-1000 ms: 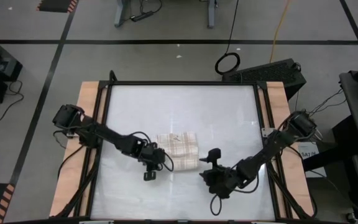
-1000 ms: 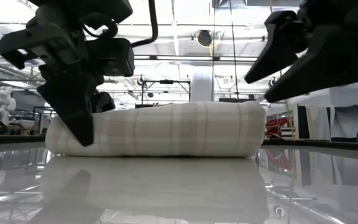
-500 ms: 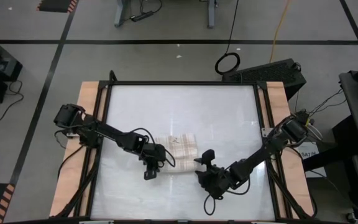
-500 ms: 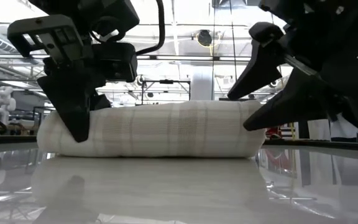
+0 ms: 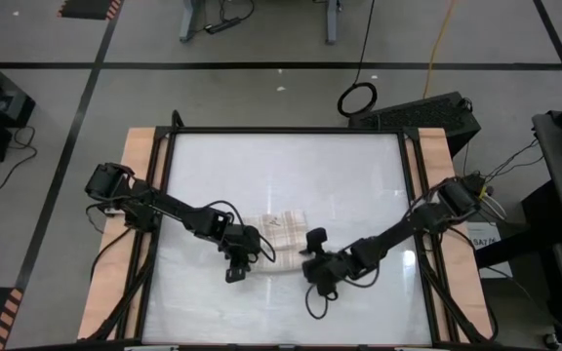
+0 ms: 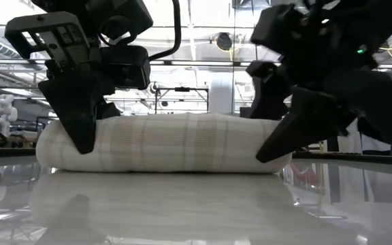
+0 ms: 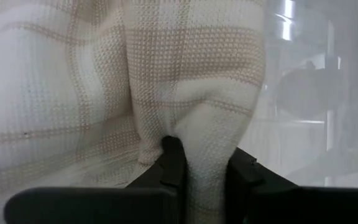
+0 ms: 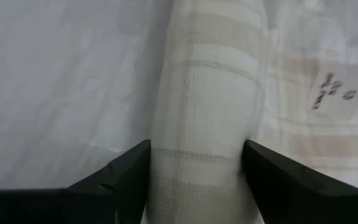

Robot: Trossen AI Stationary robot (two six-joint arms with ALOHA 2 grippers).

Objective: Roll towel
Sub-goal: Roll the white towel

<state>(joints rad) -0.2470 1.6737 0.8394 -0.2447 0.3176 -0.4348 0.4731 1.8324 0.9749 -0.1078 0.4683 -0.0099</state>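
Note:
The towel (image 5: 277,234), cream with beige checks, lies mid-table as a thick roll (image 6: 175,143) with a flat part on its far side that bears a small tag (image 8: 334,87). My left gripper (image 5: 245,261) is shut on the roll's left end (image 6: 63,139). My right gripper (image 5: 308,255) stands open at the roll's right end (image 8: 197,124), one finger (image 8: 132,174) on the near side and one (image 8: 266,171) on the far side, both close against the cloth. My left gripper pinches a raised fold of the towel (image 7: 204,149) between its two fingers (image 7: 173,165), at the roll's left end. The fingers slant down from above and from the table's left. The roll rests on the table. My right gripper: I cannot tell whether its fingers touch the roll.
The white table top (image 5: 281,166) is bare on the far side and near the front edge. Wooden rails (image 5: 140,195) and a black frame run along both sides. A loose cable (image 5: 310,302) hangs from the right arm near the front.
My right gripper has gone down and toward the table's left, to the towel's right end, and its fingers have drawn closer together about the roll. My left gripper has stayed in place and turned a little at the wrist, and the roll's left end has shifted slightly leftward.

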